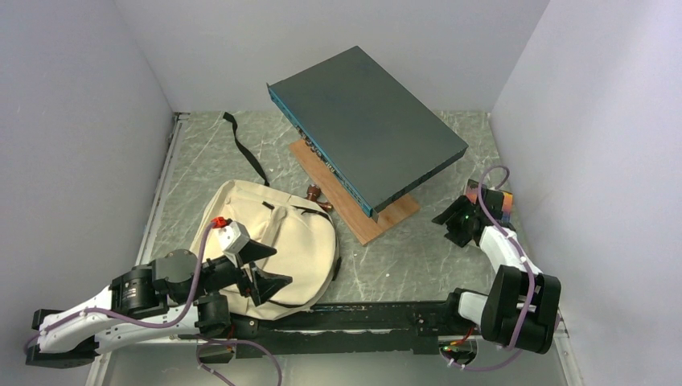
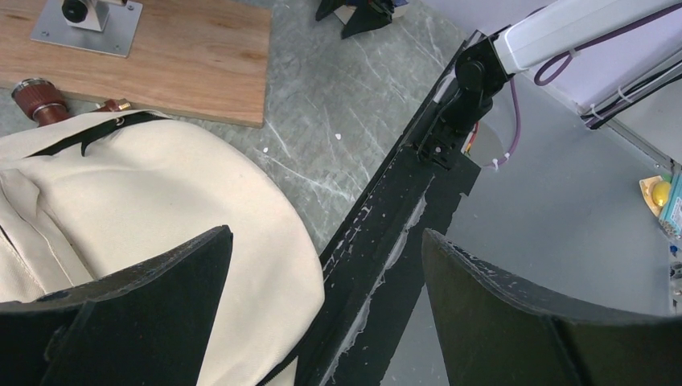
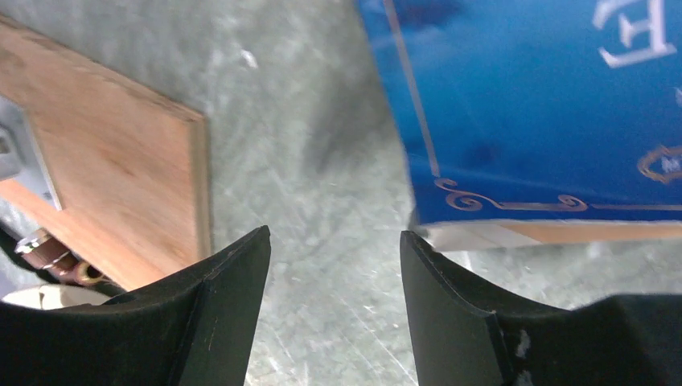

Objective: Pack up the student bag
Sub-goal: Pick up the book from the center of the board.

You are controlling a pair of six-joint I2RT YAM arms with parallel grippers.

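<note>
The student bag (image 1: 269, 233) is a cream canvas backpack lying flat on the table at the near left, and it fills the left of the left wrist view (image 2: 161, 185). My left gripper (image 1: 281, 265) hangs open over the bag's near right edge. Both fingers are above the canvas, and nothing is between them (image 2: 326, 241). My right gripper (image 1: 450, 211) is open and empty low over the bare table (image 3: 334, 237) on the right. A blue box with gold trim (image 3: 523, 104) lies just beyond its right finger.
A big dark grey flat box (image 1: 370, 133) rests tilted on a wooden board (image 1: 358, 213) at the back centre. Small brown cylinders (image 1: 315, 193) lie between board and bag. A black strap (image 1: 245, 149) trails toward the back left. A black rail (image 2: 386, 241) runs along the near edge.
</note>
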